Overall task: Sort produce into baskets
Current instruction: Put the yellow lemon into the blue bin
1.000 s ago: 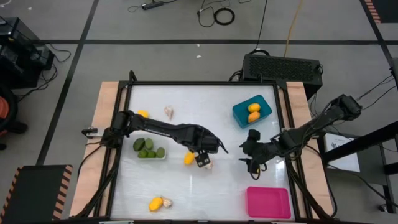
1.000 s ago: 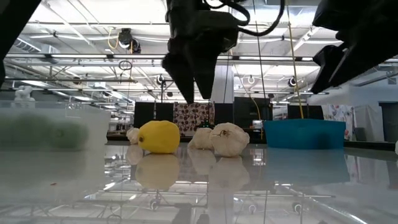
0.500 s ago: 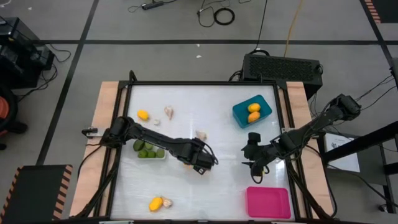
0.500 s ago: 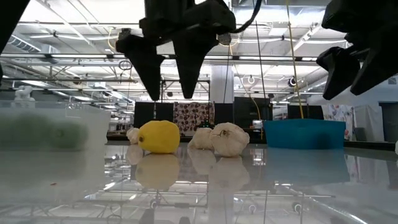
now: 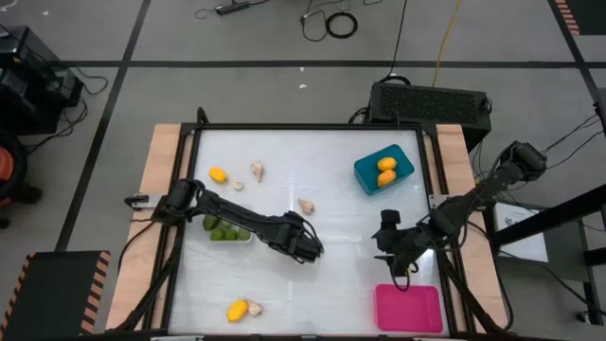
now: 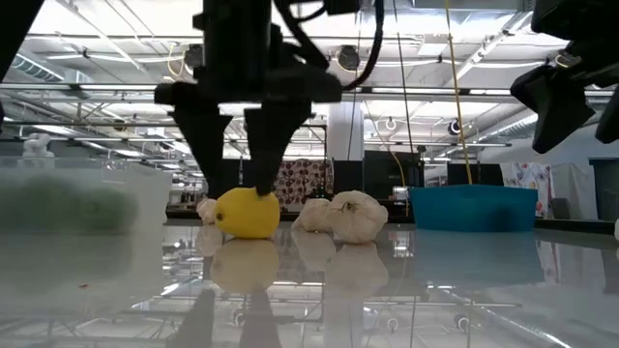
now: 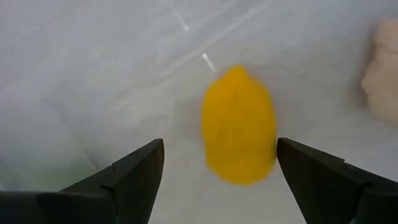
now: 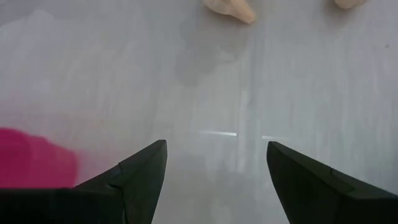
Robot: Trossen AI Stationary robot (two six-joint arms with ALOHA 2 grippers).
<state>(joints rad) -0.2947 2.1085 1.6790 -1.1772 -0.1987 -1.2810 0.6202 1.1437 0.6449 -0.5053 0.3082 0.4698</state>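
**Inspector A:** Yellow, rounded, waxy-skinned fruit (image 7: 239, 124) lies on the glossy white table (image 5: 331, 275) near its middle, directly between the spread fingers of the left gripper (image 7: 217, 180). The jaws stand wide and hold nothing; their straddling position suggests a pickup is being lined up.

**Inspector B:** Agreed. In the high view that gripper (image 5: 305, 248) covers the fruit completely, so contact cannot be confirmed from above. The low view shows the dark fingertips (image 6: 222, 179) down either side of the yellow piece (image 6: 248, 213), apparently not yet closed on it.

**Inspector A:** Destination?

**Inspector B:** Most likely the teal-blue rectangular plastic basket (image 5: 365, 174) at the far right, which already holds two yellow-orange pieces (image 5: 385, 170). The whitish clear shallow tray (image 5: 248, 239), partly under the left arm, holds green rounded pieces (image 5: 223, 233). The bright pink tray (image 5: 408, 309) at the near right looks unfilled, presumably meant for the pale lumpy garlic-like bulbs (image 5: 306, 205).

**Inspector A:** Right arm?

**Inspector B:** The right gripper (image 5: 393, 248) waits above the table near the pink tray (image 8: 31, 155), fingers apart, holding nothing.

**Inspector A:** Obscured items?

**Inspector B:** Green pieces are a blur in the low view; a beige bulb (image 7: 382, 74) is cut off at the left wrist view's edge
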